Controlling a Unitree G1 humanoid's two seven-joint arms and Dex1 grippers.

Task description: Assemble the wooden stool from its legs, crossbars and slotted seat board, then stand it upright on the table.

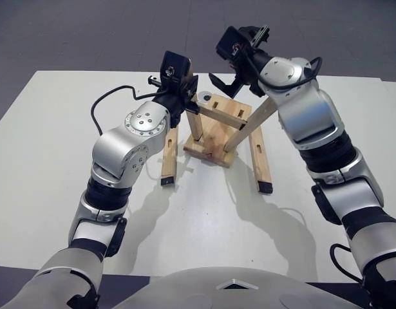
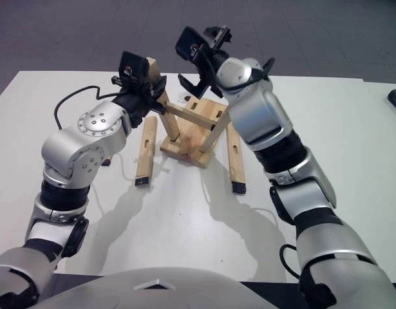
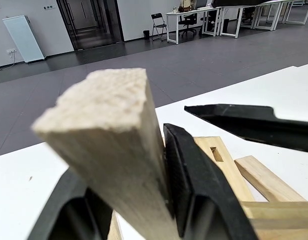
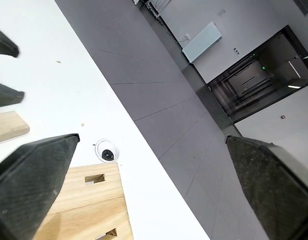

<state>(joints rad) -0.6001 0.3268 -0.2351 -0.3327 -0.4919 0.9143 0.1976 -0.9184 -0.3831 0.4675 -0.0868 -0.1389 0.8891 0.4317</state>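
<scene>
The slotted seat board (image 1: 210, 147) lies flat on the white table (image 1: 69, 116). Two wooden legs (image 1: 194, 123) (image 1: 249, 129) rise from it, leaning, joined by a crossbar (image 1: 220, 114). My left gripper (image 1: 183, 90) is shut on the top of the left leg (image 3: 108, 130), whose rough end sticks out past the black pads (image 3: 186, 175). My right gripper (image 1: 231, 80) hangs open high above the far end of the seat board (image 4: 88, 200), with its fingers (image 4: 28, 185) spread wide and nothing between them.
Two loose legs lie flat on the table, one (image 1: 170, 154) left of the board and one (image 1: 259, 161) right of it. A round cable hole (image 4: 106, 150) sits in the table beyond the board. Bare table lies in front.
</scene>
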